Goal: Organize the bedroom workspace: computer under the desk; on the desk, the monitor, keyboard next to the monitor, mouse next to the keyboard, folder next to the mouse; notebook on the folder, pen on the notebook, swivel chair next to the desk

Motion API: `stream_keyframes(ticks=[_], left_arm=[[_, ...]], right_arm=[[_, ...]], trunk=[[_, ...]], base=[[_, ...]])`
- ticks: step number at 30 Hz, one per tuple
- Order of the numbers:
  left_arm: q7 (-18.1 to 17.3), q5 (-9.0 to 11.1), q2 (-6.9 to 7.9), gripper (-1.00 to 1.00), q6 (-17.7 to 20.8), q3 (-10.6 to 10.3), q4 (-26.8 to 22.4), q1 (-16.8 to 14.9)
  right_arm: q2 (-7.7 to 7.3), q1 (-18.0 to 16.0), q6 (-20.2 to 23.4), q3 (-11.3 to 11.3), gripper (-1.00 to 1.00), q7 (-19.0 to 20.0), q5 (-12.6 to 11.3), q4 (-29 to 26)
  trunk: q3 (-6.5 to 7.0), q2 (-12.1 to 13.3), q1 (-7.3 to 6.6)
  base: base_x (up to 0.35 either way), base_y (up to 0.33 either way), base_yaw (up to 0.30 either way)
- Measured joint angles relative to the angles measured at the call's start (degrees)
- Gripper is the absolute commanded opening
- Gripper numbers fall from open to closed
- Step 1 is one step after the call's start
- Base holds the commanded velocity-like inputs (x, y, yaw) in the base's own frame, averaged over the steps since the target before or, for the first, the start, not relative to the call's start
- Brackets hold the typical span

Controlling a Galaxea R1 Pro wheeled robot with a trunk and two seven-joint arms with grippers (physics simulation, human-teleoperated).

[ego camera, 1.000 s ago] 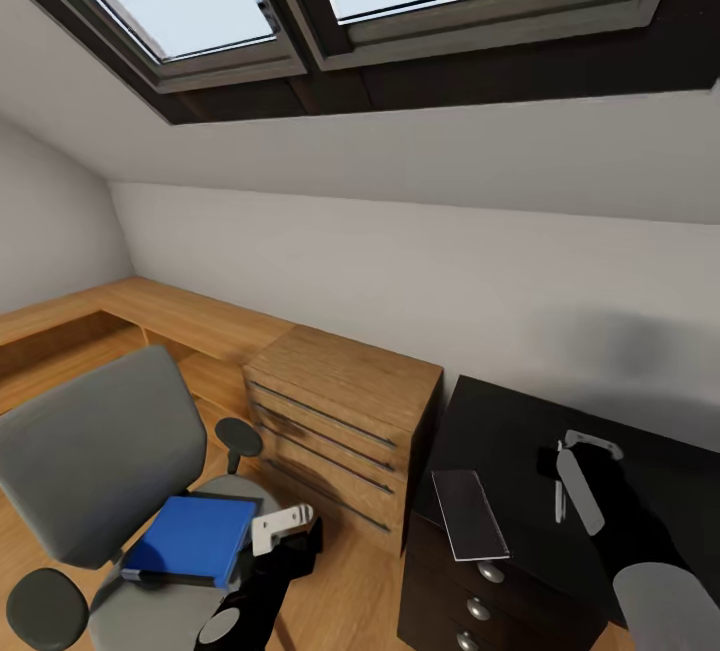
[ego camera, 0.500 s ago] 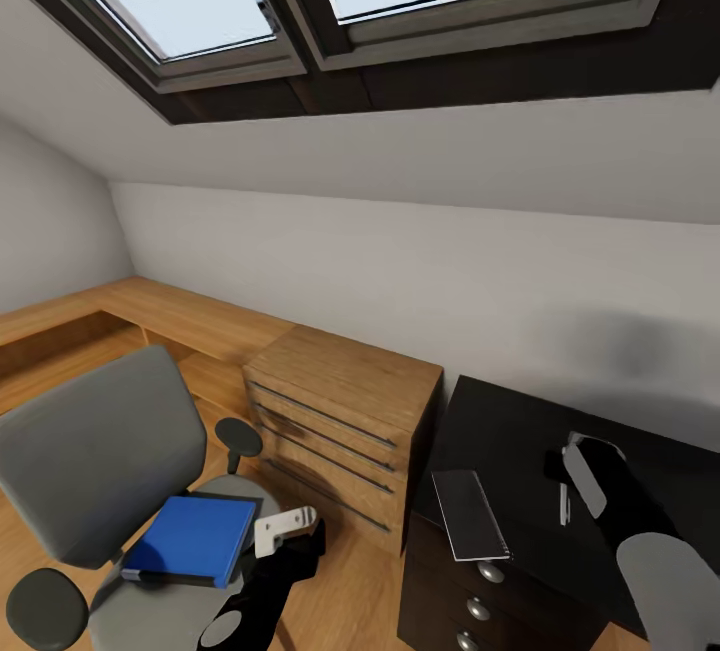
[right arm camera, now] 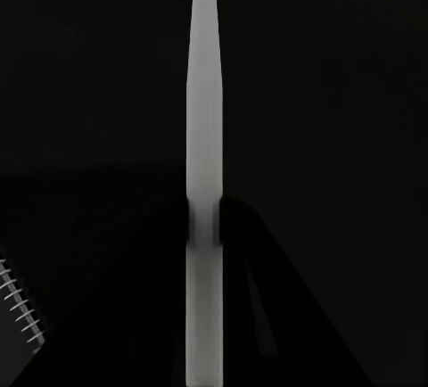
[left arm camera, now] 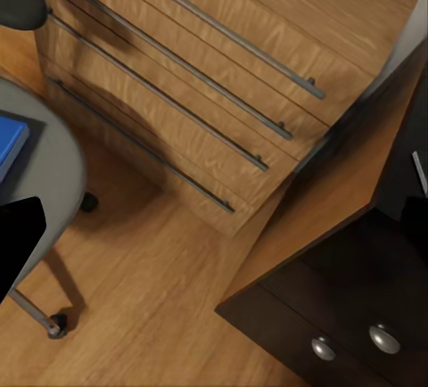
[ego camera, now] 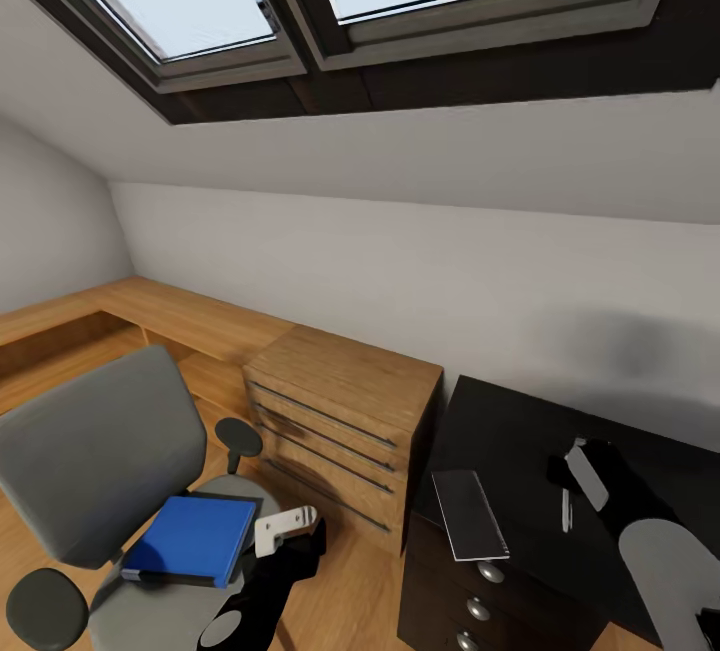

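Head view. The desk (ego camera: 500, 431) is seen at 4 o'clock of the frame, black top, drawer unit below. A spiral-bound notebook (ego camera: 468, 514) lies on its near edge. The pen (ego camera: 566, 509), a thin white stick, lies on the desk top at 3 o'clock from the notebook, near it but apart.

The right gripper (ego camera: 578, 466) is held low over the pen, just beside its far end. How far its jaws are parted cannot be told: the fingers merge with the black top. In the right wrist view the pen (right arm camera: 203, 182) runs straight down the middle of the picture, with a dark finger shape crossing its lower half; whether it is pinched or only straddled cannot be judged. A corner of the notebook's spiral (right arm camera: 20, 307) is caught at the edge.

The swivel chair (ego camera: 95, 471) stands at 8 o'clock, with the blue folder (ego camera: 192, 538) flat on its seat. The left gripper (ego camera: 290, 521) hangs just beside the folder's near corner, nothing seen in it; its opening is not readable. A light-wood cabinet (ego camera: 345, 411) stands between chair and desk.

Step judged in hand: pen pick-up. Folder not yet moved, so stacking is far off. Next move calls for a firm closure across the thin shaft, then a straight lift; slipping or rolling is the risk.
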Motion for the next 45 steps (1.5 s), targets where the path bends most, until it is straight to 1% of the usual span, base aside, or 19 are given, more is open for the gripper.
stream_keyframes(ticks=[9,21,28,38,45], left_arm=[[0.16,0.09,-0.08,1.0,-0.06,-0.39,-1.17,0.0],[0.18,0.18,-0.15,1.0,-0.06,-0.81,-1.42,0.0],[0.18,0.19,-0.17,1.0,-0.04,-1.05,-1.42,0.0],[0.18,0.19,-0.13,1.0,0.06,-1.06,-1.35,0.0],[0.18,0.18,-0.09,1.0,0.06,-1.06,-1.34,0.0]], right_arm=[[-0.04,-1.75,-2.86,0.03,-1.0,0.25,0.07,5.1],[-0.12,-1.91,-4.19,0.02,-1.0,0.24,0.07,5.56],[-0.13,-1.91,-4.63,0.04,-1.0,0.24,0.97,5.51],[0.04,-1.91,-4.58,0.17,-1.0,0.32,1.2,5.1],[0.12,-1.92,-4.48,0.19,-1.0,0.32,1.21,5.01]], trunk=[[0.0,0.0,0.0],[0.0,0.0,0.0],[-1.26,-2.8,1.53],[-3.06,-6.82,3.73],[-3.06,-6.83,3.74]], base=[[0.0,0.0,0.0],[0.0,0.0,0.0],[0.0,0.0,0.0],[0.0,0.0,0.0],[0.0,0.0,0.0]])
